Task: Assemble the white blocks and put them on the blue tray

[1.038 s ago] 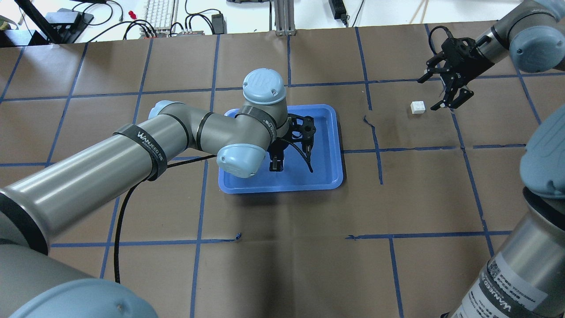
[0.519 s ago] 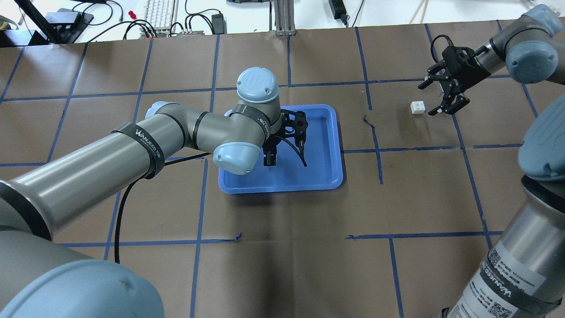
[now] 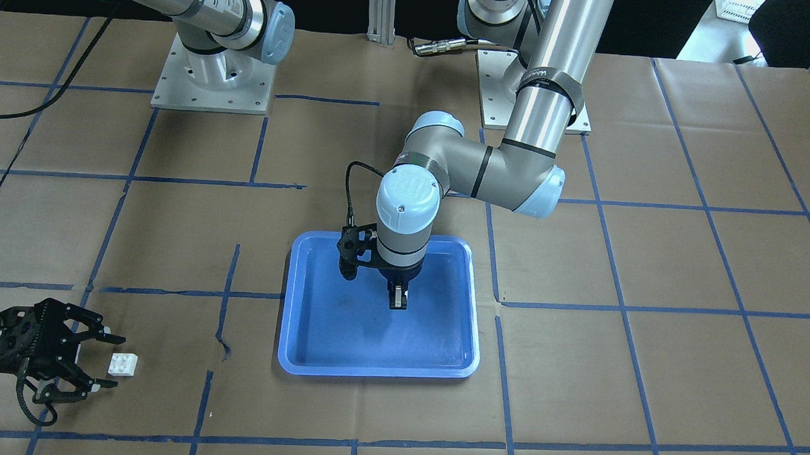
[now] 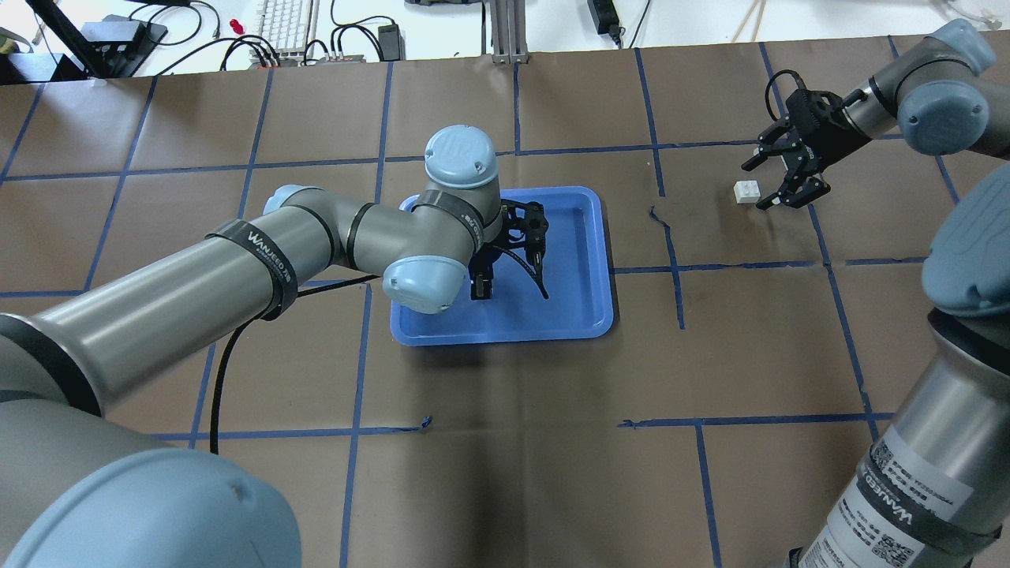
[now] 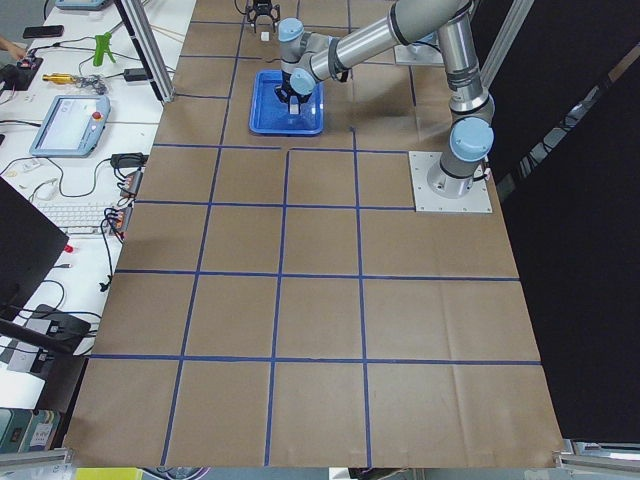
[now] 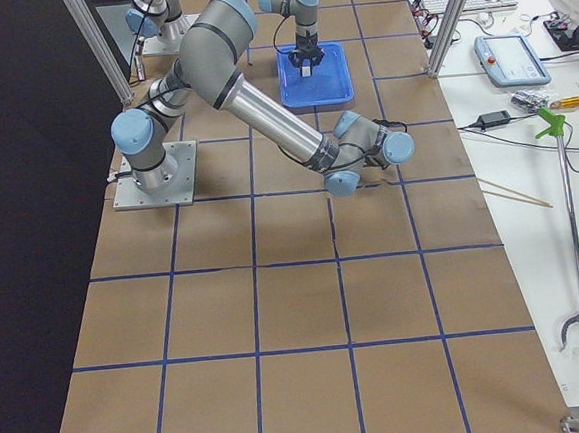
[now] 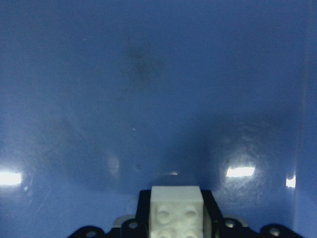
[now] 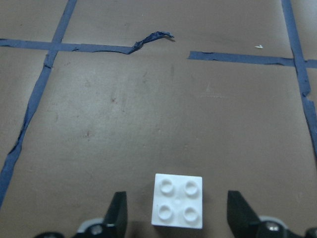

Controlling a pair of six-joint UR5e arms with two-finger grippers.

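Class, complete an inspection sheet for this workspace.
Surface: brown paper-covered table, blue tape grid.
Job's things: large flat blue plastic tray at centre; one small white studded plastic brick held over it; second white brick on the paper.
Clutter: nothing seen.
Grippers: left gripper shut on the held brick; right gripper open, straddling the second brick without touching.
Cables: black cable leading to the left gripper.
Surroundings: white keyboard on the bench beyond.

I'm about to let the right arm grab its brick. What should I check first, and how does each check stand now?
1. Right gripper open: ok.
2. Loose white block between its fingers: ok.
3. That block studs up, lying flat: ok.
4. Fingers low enough to grip: cannot tell.
5. Left gripper shut on the held white block, over the blue tray: ok.
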